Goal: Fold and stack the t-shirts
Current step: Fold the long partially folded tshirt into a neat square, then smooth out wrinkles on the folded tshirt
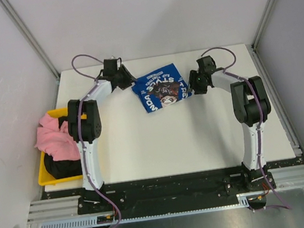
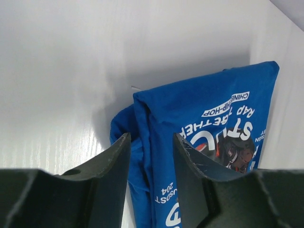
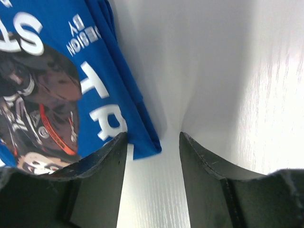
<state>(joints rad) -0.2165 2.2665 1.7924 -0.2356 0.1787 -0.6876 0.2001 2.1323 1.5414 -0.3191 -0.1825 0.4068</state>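
Yellow bin (image 1: 43, 177): lower left of the top view, at the left edge of the table (image 1: 173, 145).
Black t-shirt (image 1: 63, 165): bunched in the near part of the bin.
Pink t-shirt (image 1: 56, 140): crumpled in the bin, above the black one in the frame and spilling over the bin's left rim.
Left gripper (image 1: 127, 78): upper centre-left of the top view, low over the table at the left edge of the blue shirt.
Left fingers (image 2: 111, 171): moderately parted. In the left wrist view a folded blue edge shows in the gap between them, and they are not pressed onto it.
Right gripper (image 1: 193, 82): upper centre-right of the top view, just beside the blue shirt's right edge.
Right fingers (image 3: 204, 171): parted and holding nothing. In the right wrist view a corner of the shirt reaches into the gap, next to the finger on the left of the frame.
Royal-blue t-shirt (image 1: 162, 88): folded into a compact tilted rectangle, flat on the table at upper centre between the two grippers, with white lettering and a dark printed figure facing up.
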